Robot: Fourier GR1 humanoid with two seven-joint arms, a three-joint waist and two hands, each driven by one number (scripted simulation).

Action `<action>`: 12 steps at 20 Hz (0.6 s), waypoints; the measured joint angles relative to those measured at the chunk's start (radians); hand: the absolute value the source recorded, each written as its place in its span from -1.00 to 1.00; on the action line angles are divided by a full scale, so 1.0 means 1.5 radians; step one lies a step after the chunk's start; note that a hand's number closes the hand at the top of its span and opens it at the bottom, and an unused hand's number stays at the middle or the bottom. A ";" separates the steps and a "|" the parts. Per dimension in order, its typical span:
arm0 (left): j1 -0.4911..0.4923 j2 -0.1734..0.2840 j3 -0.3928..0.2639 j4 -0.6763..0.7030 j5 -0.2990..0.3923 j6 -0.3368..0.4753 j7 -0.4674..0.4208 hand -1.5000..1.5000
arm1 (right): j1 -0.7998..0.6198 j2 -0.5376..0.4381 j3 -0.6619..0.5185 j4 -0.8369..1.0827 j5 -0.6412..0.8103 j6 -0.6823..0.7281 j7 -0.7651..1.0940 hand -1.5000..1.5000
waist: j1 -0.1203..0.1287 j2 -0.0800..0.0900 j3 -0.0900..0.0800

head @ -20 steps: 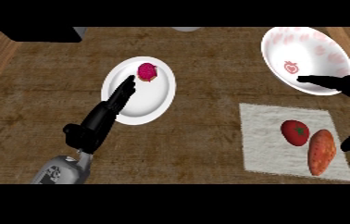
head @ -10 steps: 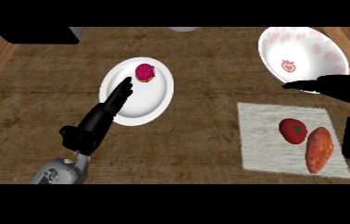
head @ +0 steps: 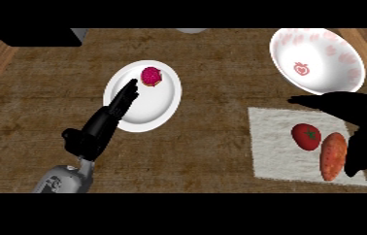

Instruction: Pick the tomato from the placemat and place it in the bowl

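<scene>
Tomato (head: 306, 136) sitting on the pale placemat (head: 276, 149), right side of the counter (head: 208, 146), untouched. Right robot hand (head: 337, 104) hanging just above it in view, dark and flat, fingers stretched out toward the left, nothing in its grasp. Small gap between hand and tomato; whether over or beside, hard to tell. Just right of the tomato, nearly touching: an orange sweet potato (head: 333, 156), lengthwise on the same placemat, its right edge hidden behind the dark thumb of the right hand.

Brown, mottled wood-grain counter across the whole view. Dark block (head: 39, 36) at the top left corner, something pale and round (head: 191, 30) cut off at the top edge.

White bowl (head: 315, 59) with pink markings at upper right, just beyond the right hand, holding nothing. White plate (head: 147, 105) left of centre, a pink-frosted doughnut (head: 151, 76) near its far rim. Left robot hand (head: 108, 120) lying over the plate's near-left edge, fingers straight and together, pointing toward the doughnut, tips short of it, holding nothing.
</scene>
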 measured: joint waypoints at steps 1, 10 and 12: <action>-0.002 -0.009 0.000 0.005 -0.007 0.003 -0.002 0.00 | 0.016 0.006 -0.001 -0.015 0.009 -0.007 -0.002 -1.00 | -0.001 0.000 0.000; 0.000 -0.034 0.025 0.015 -0.034 -0.022 -0.006 0.00 | 0.074 0.034 -0.016 -0.039 0.126 -0.098 -0.076 -1.00 | -0.001 0.000 0.000; 0.004 -0.038 0.029 0.012 -0.037 -0.029 -0.004 0.00 | 0.087 0.035 -0.017 -0.031 0.159 -0.130 -0.099 -1.00 | 0.000 0.000 0.000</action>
